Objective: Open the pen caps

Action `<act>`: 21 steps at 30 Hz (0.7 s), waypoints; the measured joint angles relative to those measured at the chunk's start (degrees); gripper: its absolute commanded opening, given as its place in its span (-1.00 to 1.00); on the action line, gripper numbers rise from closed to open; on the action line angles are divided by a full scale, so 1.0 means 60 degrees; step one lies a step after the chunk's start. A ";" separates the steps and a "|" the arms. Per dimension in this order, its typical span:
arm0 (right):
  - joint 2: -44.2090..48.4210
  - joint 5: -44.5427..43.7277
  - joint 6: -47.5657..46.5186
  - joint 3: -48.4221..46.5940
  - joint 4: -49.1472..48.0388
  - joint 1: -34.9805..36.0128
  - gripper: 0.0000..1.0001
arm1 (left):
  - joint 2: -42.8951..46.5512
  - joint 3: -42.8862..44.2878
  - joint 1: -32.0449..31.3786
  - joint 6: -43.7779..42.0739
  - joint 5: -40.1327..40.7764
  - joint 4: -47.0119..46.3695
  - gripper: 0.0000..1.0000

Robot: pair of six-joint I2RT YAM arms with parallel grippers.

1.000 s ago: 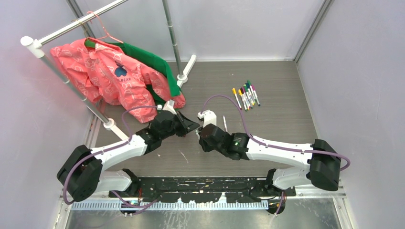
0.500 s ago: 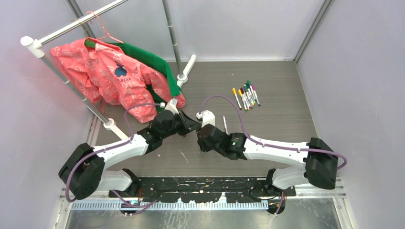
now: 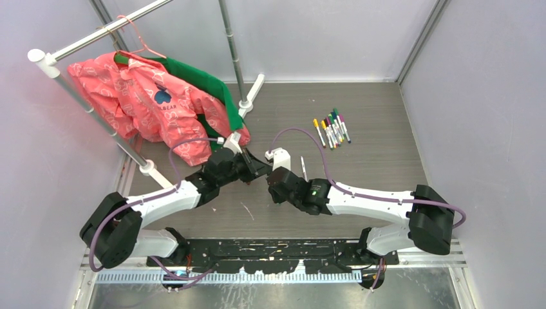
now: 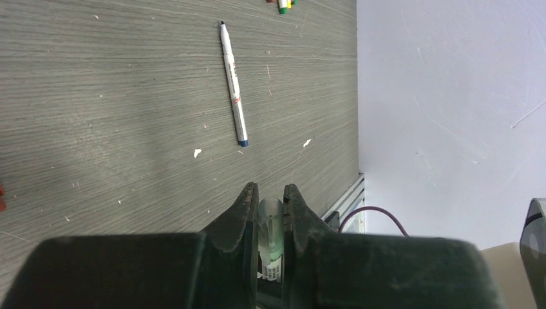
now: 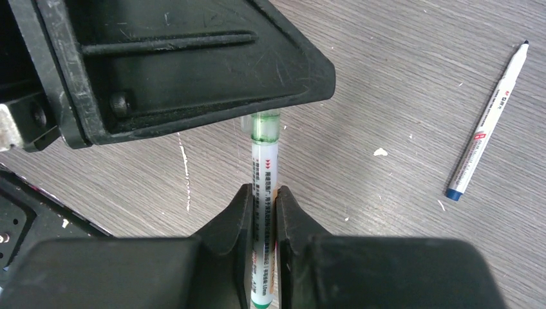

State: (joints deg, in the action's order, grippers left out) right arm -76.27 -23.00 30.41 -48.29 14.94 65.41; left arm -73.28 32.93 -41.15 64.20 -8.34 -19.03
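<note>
A white pen barrel (image 5: 264,164) with a green end is held level between my two grippers above the table middle. My right gripper (image 5: 263,193) is shut on the barrel. My left gripper (image 4: 270,192) is shut on the pen's translucent green cap (image 4: 270,215), which also shows in the right wrist view (image 5: 264,125) still seated on the barrel. In the top view the left gripper (image 3: 259,168) and right gripper (image 3: 273,179) meet tip to tip and hide the pen. Several capped pens (image 3: 331,131) with coloured caps lie at the back right.
An uncapped white pen with a blue end (image 3: 302,166) lies on the table just right of the grippers; it also shows in the left wrist view (image 4: 233,84) and the right wrist view (image 5: 486,132). A clothes rack (image 3: 251,96) with a pink garment (image 3: 148,103) stands at the back left.
Both arms have shifted slightly, the right arm a little to the left. The grippers stay together, shut on the same pen.
</note>
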 measured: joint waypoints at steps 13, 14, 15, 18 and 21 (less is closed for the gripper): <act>0.0251 0.0142 0.0047 0.0739 -0.1246 -0.0007 -0.98 | 0.0000 0.0259 0.0576 0.0000 -0.0579 0.0652 -1.00; 0.0317 0.0222 0.0058 0.0831 -0.1264 -0.0007 -0.98 | 0.0000 0.0277 0.0645 0.0011 -0.0583 0.0648 -1.00; 0.0382 0.0240 0.0062 0.0943 -0.1209 0.0000 -0.98 | 0.0000 0.0306 0.0805 0.0000 -0.0535 0.0652 -1.00; 0.0477 0.0310 0.0069 0.1293 -0.0965 0.0018 -0.98 | 0.0000 0.0437 0.1395 0.0000 -0.0397 0.0681 -1.00; 0.0484 0.0353 0.0095 0.1537 -0.0845 0.0018 -0.98 | -0.0011 0.0532 0.1752 -0.0007 -0.0364 0.0688 -1.00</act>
State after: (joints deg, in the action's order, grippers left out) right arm -73.36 -20.88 30.98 -39.07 9.87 65.52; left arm -73.34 36.12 -30.63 64.16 -10.52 -14.90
